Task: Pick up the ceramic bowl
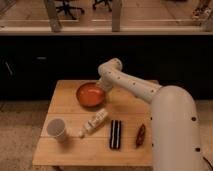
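End effector (102, 86), jaws wide, at the far right rim of the round, glossy orange-brown ceramic bowl (90, 95); a shallow bite could let the slick rim slip free.

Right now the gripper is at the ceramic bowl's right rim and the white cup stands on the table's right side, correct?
No. The camera view shows the white cup on the table's left side, near the front. The gripper is at the ceramic bowl's right rim, as you said.
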Controlling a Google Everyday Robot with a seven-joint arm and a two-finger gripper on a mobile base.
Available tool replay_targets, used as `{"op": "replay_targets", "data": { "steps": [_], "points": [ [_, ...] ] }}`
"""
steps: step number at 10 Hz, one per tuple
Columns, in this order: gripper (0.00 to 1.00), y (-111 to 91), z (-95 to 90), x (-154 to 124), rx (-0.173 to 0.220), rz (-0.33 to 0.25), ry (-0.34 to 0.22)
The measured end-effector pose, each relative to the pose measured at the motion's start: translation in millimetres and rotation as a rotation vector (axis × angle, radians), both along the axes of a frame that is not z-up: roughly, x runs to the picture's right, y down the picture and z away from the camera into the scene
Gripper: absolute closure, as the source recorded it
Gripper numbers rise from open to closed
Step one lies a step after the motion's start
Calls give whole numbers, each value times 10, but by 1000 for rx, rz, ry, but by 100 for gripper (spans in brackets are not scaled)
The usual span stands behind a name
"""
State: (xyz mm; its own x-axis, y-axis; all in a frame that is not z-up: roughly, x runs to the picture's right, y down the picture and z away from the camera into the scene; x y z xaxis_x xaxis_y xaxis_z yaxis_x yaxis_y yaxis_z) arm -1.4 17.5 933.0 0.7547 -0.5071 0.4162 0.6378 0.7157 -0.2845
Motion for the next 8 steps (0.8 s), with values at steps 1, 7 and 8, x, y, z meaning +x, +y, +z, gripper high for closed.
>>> {"op": "replay_targets", "data": {
  "steps": [1, 7, 8],
  "points": [
    [20, 16, 27, 13, -3, 0, -1],
    [20, 37, 148, 1, -12, -4, -21],
    [20, 46, 165, 7, -14, -4, -22]
  ]
}}
